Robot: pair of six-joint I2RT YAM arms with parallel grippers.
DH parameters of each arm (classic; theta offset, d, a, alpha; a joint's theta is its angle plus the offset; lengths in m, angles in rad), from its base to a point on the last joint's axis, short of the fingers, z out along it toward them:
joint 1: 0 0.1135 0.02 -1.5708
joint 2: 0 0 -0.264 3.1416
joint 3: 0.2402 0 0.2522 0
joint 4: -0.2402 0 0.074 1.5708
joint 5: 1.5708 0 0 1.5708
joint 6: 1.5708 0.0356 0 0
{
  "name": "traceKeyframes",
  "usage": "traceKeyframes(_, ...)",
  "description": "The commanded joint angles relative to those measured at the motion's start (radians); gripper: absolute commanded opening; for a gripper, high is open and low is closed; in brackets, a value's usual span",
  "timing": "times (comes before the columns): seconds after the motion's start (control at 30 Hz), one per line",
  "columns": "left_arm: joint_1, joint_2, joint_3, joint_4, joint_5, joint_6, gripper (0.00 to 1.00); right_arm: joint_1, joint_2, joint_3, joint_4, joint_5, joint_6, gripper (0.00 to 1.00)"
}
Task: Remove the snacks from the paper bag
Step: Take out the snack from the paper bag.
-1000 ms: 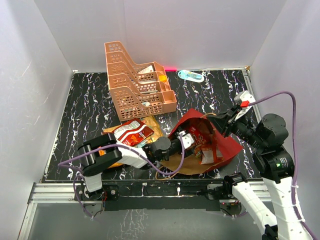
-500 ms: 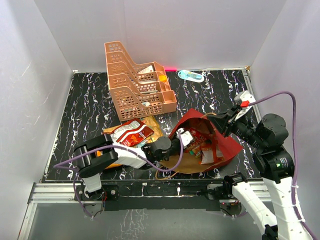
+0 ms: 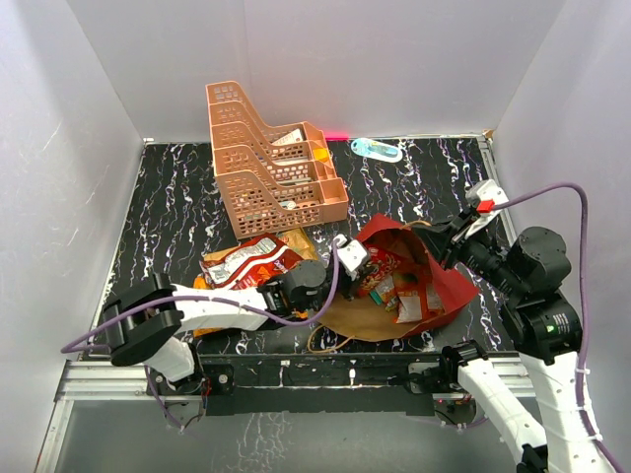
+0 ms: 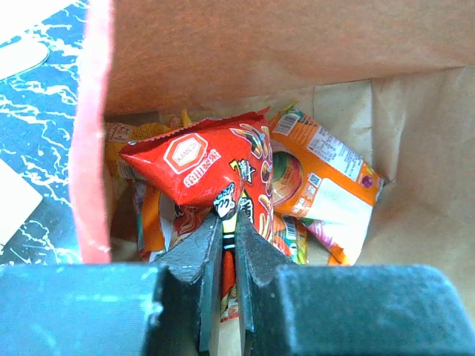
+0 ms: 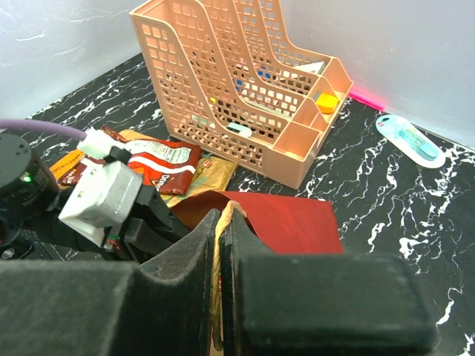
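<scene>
The paper bag [image 3: 449,288] lies on its side, red outside and brown kraft inside [image 4: 297,52], its mouth facing left. My left gripper [image 3: 353,264] reaches into the mouth and is shut [image 4: 230,222] on the lower edge of a red snack packet [image 4: 197,159]. An orange packet [image 4: 323,174] and more packets lie behind it inside the bag. My right gripper [image 3: 439,236] is shut [image 5: 220,216] on the bag's twine handle [image 5: 223,222], holding the upper side up. Outside the bag, a red chip bag [image 3: 246,261] lies on a tan-gold one [image 3: 304,244].
The peach tiered rack [image 3: 271,168] stands behind the chip bags. A flat light-blue pack [image 3: 378,149] lies near the back wall. White walls close in the black marbled table [image 3: 168,207] on three sides.
My left gripper has closed on the red packet in the bag's mouth and drawn back a little toward the left, its elbow swinging left. The right arm has held still.
</scene>
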Motion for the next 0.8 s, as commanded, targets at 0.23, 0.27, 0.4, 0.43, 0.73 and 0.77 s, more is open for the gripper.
traceKeyframes(0.23,-0.004,-0.298,0.089,-0.389,0.014,-0.179,0.00,0.004,-0.050,0.032,0.079,0.150,0.031,0.08)
traceKeyframes(0.27,-0.004,-0.336,0.095,-0.419,0.025,-0.196,0.00,0.003,-0.055,0.030,0.081,0.161,0.034,0.08)
traceKeyframes(0.4,-0.005,-0.449,0.137,-0.597,0.052,-0.266,0.00,0.002,-0.064,0.021,0.090,0.205,0.039,0.08)
traceKeyframes(0.43,-0.005,-0.476,0.153,-0.663,0.047,-0.286,0.00,0.003,-0.066,0.020,0.091,0.214,0.037,0.08)
traceKeyframes(0.73,-0.004,-0.687,0.327,-1.246,-0.187,-0.396,0.00,0.003,-0.076,0.012,0.104,0.243,0.025,0.08)
traceKeyframes(0.77,-0.003,-0.699,0.346,-1.311,-0.267,-0.429,0.00,0.003,-0.076,0.012,0.106,0.243,0.022,0.08)
